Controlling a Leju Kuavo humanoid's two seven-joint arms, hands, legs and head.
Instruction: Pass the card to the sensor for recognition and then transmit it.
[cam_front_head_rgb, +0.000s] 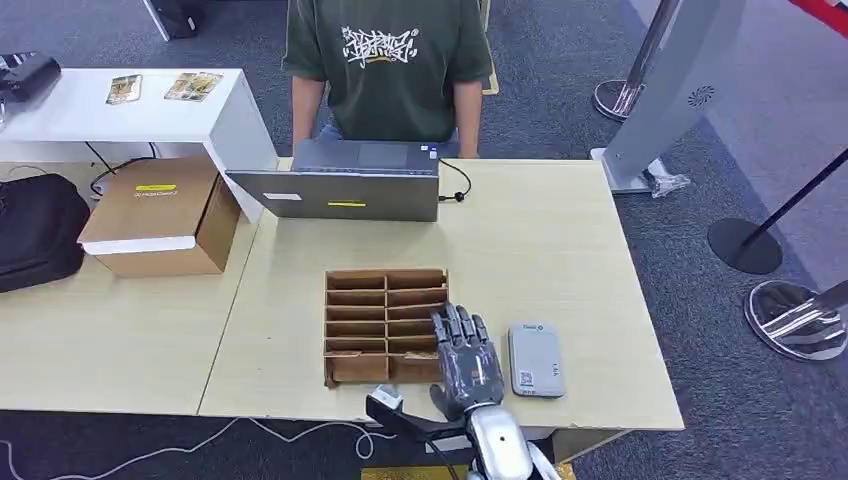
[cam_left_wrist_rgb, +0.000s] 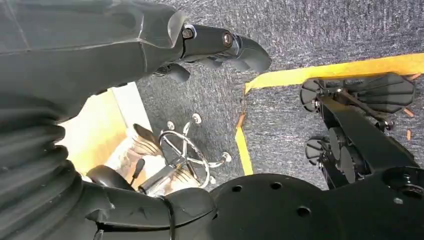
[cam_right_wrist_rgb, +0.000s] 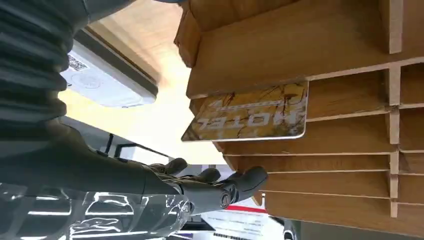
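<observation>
Right hand (cam_front_head_rgb: 466, 362) hovers with fingers spread and empty over the rack's (cam_front_head_rgb: 385, 325) near right corner, beside the grey sensor (cam_front_head_rgb: 535, 359). A yellow hotel card (cam_right_wrist_rgb: 250, 114) stands in one rack slot. Left hand's (cam_left_wrist_rgb: 220, 47) fingers extend, holding nothing.

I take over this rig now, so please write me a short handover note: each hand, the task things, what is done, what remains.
Right hand: open over the near right slots of the brown wooden slotted card rack, holding nothing.
Left hand: hangs over the grey carpet, fingers apart, holding nothing.
Yellow marbled hotel card: sits in a rack slot, near the right hand's fingers.
Grey flat card sensor: on the table, right of the rack.
Done: nothing visible.
Left: grasp the card, present it to the sensor, hand it over.
</observation>
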